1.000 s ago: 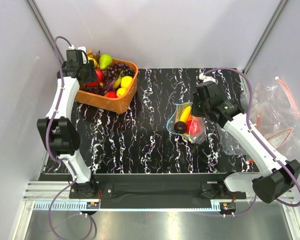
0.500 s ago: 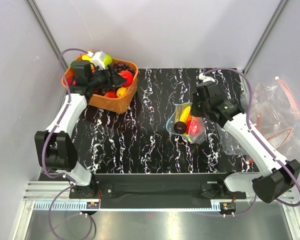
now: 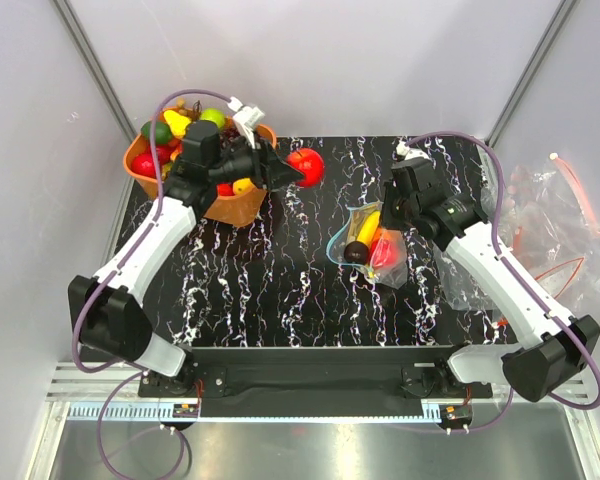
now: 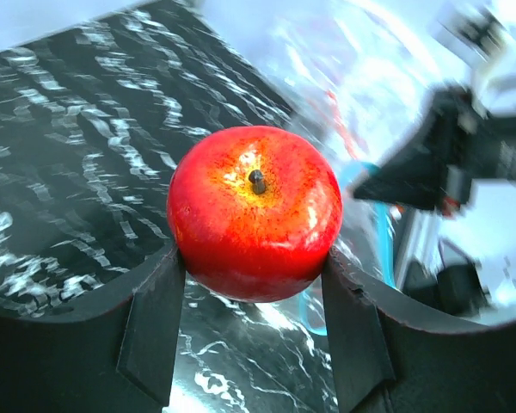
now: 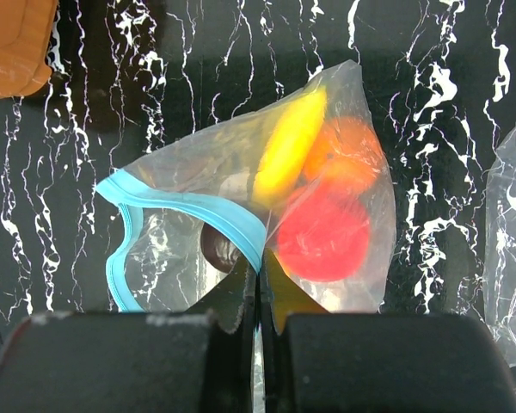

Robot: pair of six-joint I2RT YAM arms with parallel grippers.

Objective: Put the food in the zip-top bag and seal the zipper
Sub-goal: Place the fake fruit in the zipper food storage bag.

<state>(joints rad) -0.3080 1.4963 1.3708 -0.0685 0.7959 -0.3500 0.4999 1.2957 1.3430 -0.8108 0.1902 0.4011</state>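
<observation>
2 arms reach over the black marbled worktop (image 3: pixel 280 290). The left jaws grip a glossy red apple (image 4: pixel 254 211) from both sides, stem dimple facing the wrist camera. The apple hangs above the worktop just right of the orange basket (image 3: pixel 235 208), which is heaped with more toy fruit, and is apart from the zip-top bag (image 3: pixel 372 250). The bag lies near the middle of the worktop with its mouth gaping. The light blue zipper (image 5: pixel 185 205) bows into an open loop. The right jaws are pinched shut on that strip at 1 end of the mouth. Inside the bag sit 4 pieces: a yellow fruit (image 5: pixel 288 146), an orange one (image 5: pixel 351 148), a red one (image 5: pixel 322 237) and a dark brown one (image 5: pixel 219 247) near the opening. Spare clear bags (image 3: pixel 560 230) are piled partly over the worktop's right edge, well apart from the rest.
</observation>
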